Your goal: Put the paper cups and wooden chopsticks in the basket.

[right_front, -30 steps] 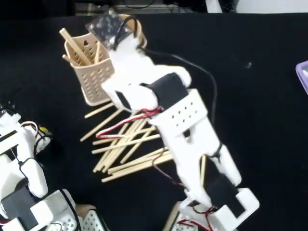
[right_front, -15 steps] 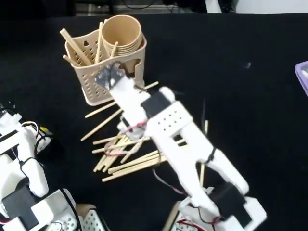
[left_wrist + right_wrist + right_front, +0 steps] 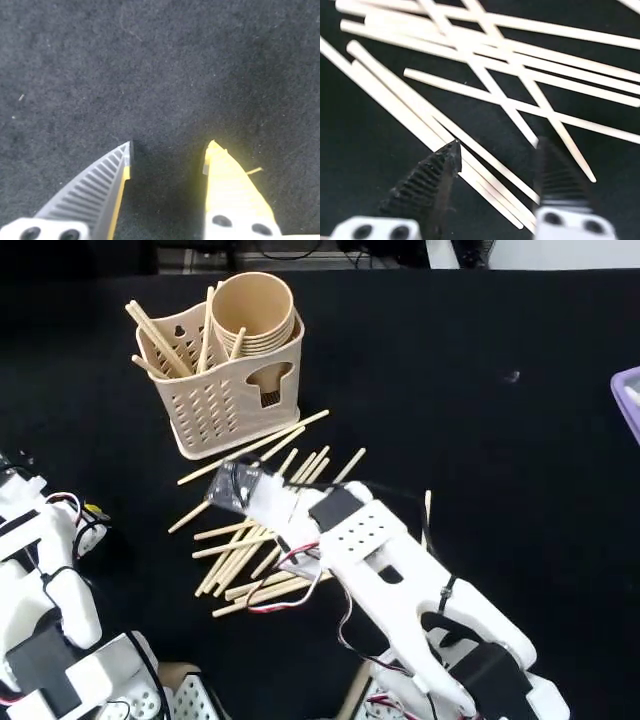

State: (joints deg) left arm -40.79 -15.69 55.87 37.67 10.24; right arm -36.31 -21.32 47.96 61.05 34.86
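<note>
Your right gripper, jaws partly open, hovers over loose pale wooden chopsticks near the beige perforated plastic basket.

Robotics lab or test bench suggested. Surface draped in black cloth. Two white plastic arms mounted at near edge: one at near left, one at near centre. Red and black wiring left exposed on latter. Dark cables seen beyond far edge.

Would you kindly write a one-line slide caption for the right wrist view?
Open right gripper hovering over scattered wooden chopsticks on the black table.
</note>
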